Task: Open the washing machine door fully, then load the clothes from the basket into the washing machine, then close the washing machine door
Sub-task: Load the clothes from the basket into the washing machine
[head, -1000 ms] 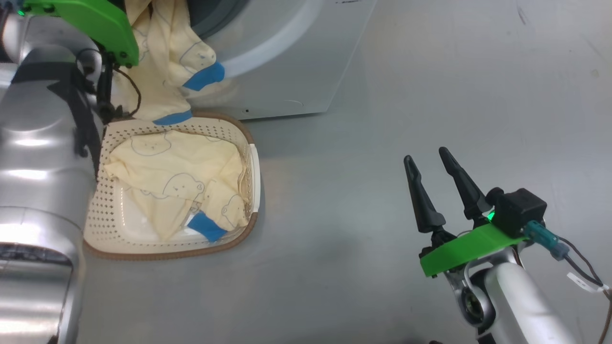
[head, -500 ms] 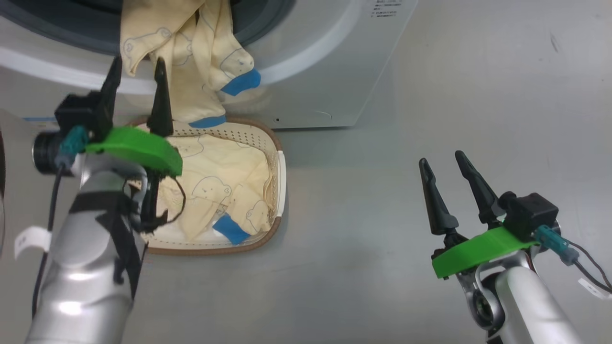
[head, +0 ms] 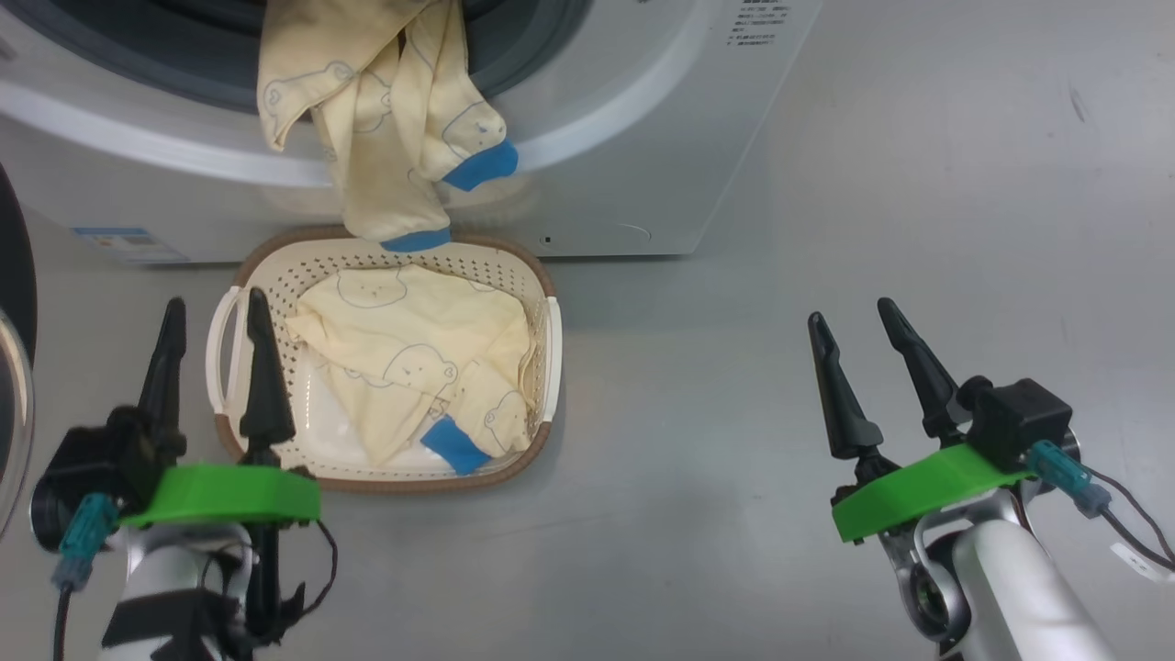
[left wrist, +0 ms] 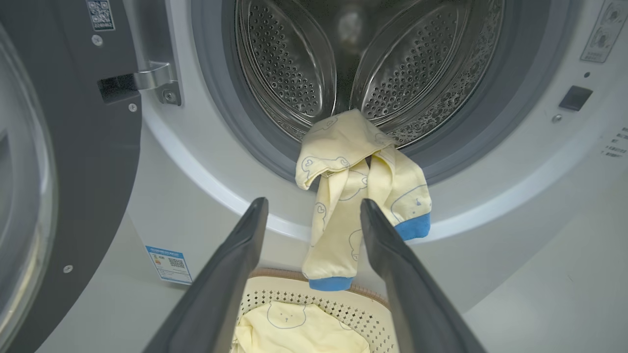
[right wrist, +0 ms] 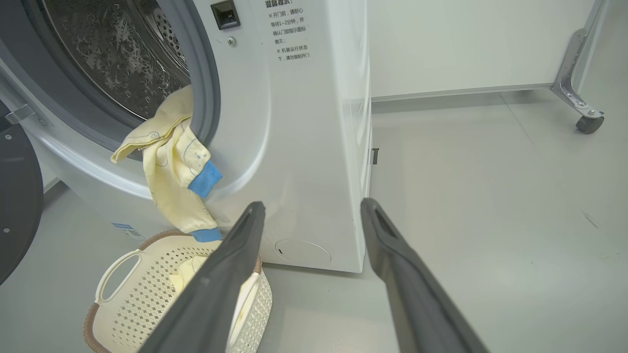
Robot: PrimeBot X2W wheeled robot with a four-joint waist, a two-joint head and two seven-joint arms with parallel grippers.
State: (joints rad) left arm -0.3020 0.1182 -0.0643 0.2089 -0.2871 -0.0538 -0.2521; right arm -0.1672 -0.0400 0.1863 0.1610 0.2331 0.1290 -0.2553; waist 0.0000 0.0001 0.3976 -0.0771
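The washing machine (head: 643, 138) stands with its door (left wrist: 59, 147) swung open to the left, baring the metal drum (left wrist: 294, 63). One piece of the pale yellow clothes (head: 386, 119) hangs over the drum's lip, its blue cuffs dangling above the basket (head: 514, 459). Another piece (head: 413, 367) lies in the basket on the floor. My left gripper (head: 213, 305) is open and empty, just left of the basket; in its wrist view (left wrist: 314, 202) the fingers frame the hanging garment from a distance. My right gripper (head: 852, 314) is open and empty, over bare floor to the right.
The door's dark rim (head: 14, 303) reaches into the far left, close to my left arm. A blue sticker (head: 124, 243) marks the machine's lower front. A metal frame on a caster (right wrist: 586, 122) stands by the far wall. Grey floor spreads right of the machine.
My left gripper has drawn back from the drum opening to beside the basket, open and empty. The garment stays draped over the lip. The head view has shifted; the right arm has barely moved.
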